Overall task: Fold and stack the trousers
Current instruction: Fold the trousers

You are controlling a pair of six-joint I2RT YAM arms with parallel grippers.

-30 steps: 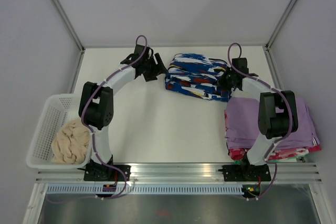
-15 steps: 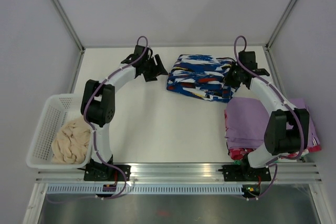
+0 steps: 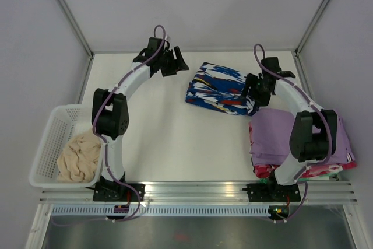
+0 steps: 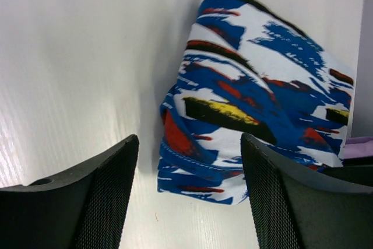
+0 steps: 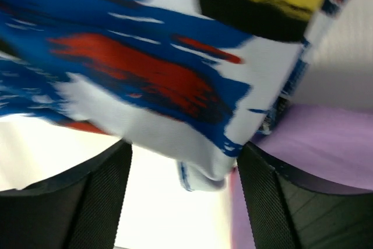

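Observation:
The trousers [image 3: 217, 86] lie as a folded blue, white and black printed bundle at the back middle of the table [image 3: 175, 138]. My left gripper [image 3: 176, 62] is open just left of the bundle and apart from it. In the left wrist view the trousers [image 4: 256, 91] lie ahead of the open left gripper [image 4: 187, 155]. My right gripper [image 3: 249, 90] is at the bundle's right end. The right wrist view shows a corner of the trousers [image 5: 175, 86] hanging loose between the wide-apart jaws of the right gripper [image 5: 183, 161], not pinched.
A stack of folded lilac garments [image 3: 280, 135] lies at the right, touching the bundle's right end. At the left edge a white basket [image 3: 49, 135] holds a cream fluffy bundle [image 3: 78, 157]. Walls close in the back and both sides.
My right gripper has opened and let go of the trousers. The bundle has shifted a little and now lies more tilted. My left gripper has drawn back slightly toward the rear.

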